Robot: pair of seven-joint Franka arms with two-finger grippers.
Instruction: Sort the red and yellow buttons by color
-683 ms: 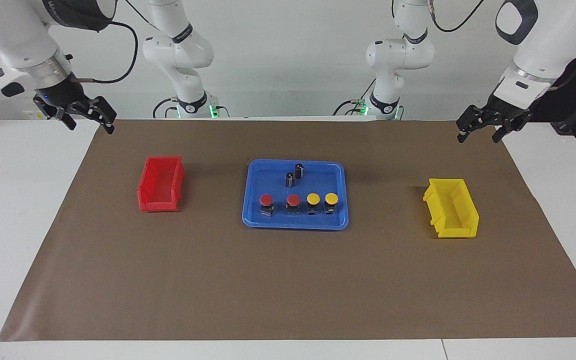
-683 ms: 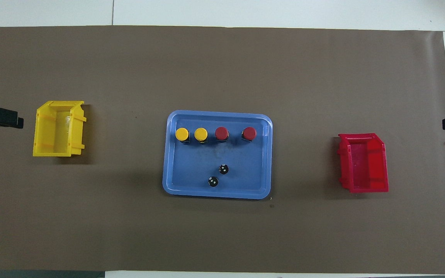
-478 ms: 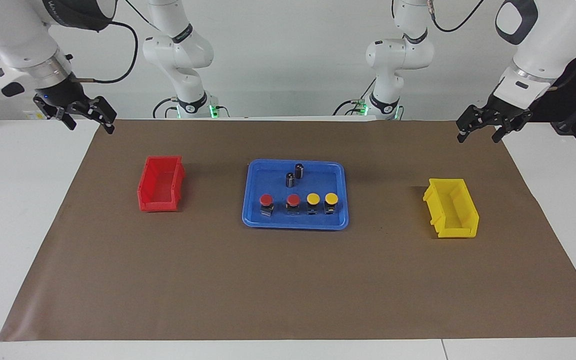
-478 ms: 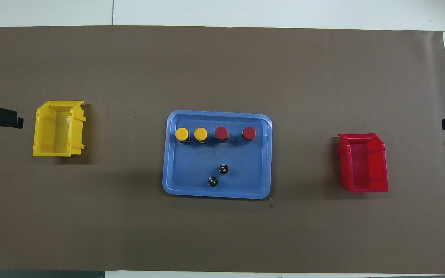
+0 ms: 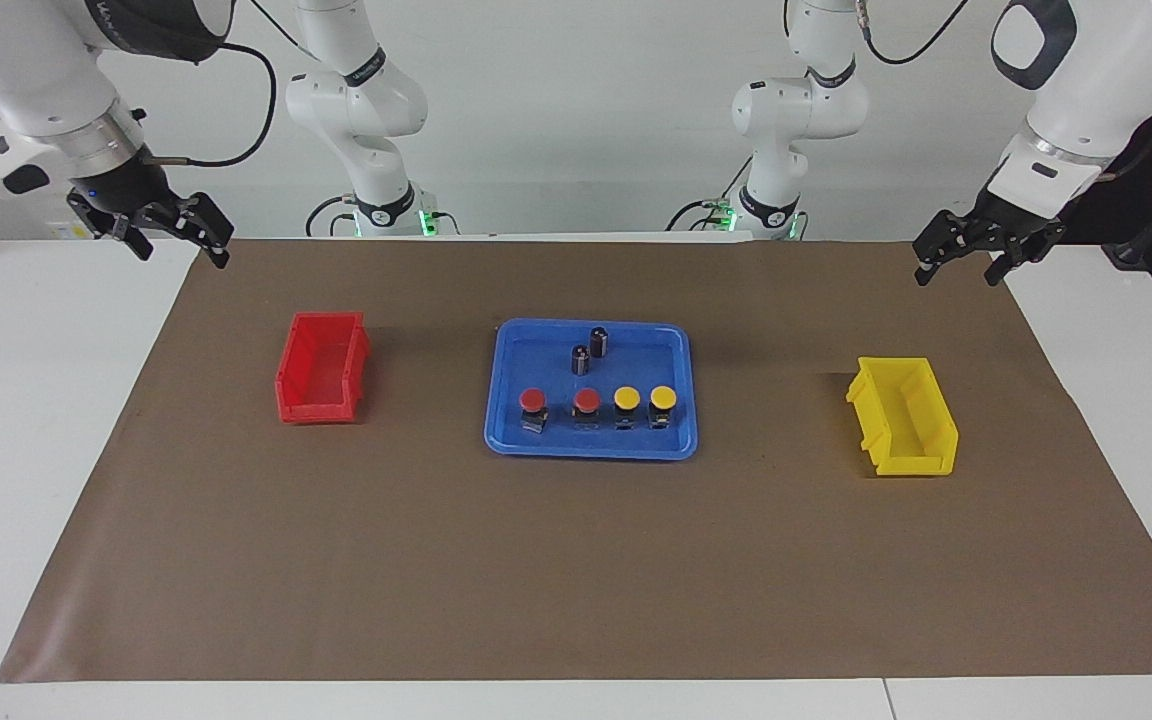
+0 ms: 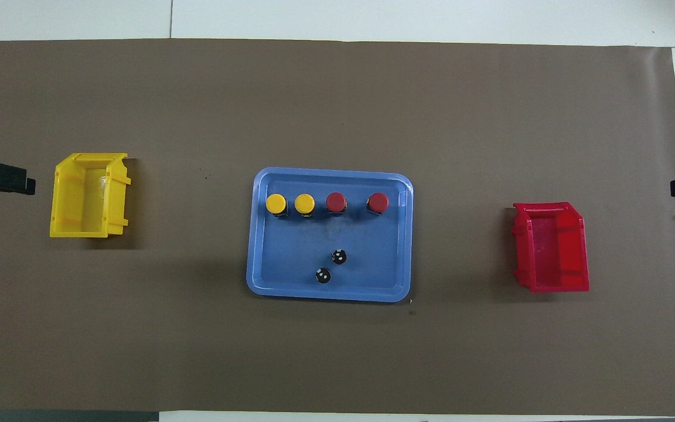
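Two red buttons and two yellow buttons stand in a row in the blue tray, along the side farther from the robots. The yellow pair is toward the left arm's end. My left gripper hangs open and empty over the middle part of the mat's edge at its own end, near the yellow bin. My right gripper hangs open and empty over the middle part of the mat's edge at its end, near the red bin.
Two dark cylinders without coloured caps stand in the tray, nearer to the robots than the buttons. Both bins are empty. A brown mat covers the table between them.
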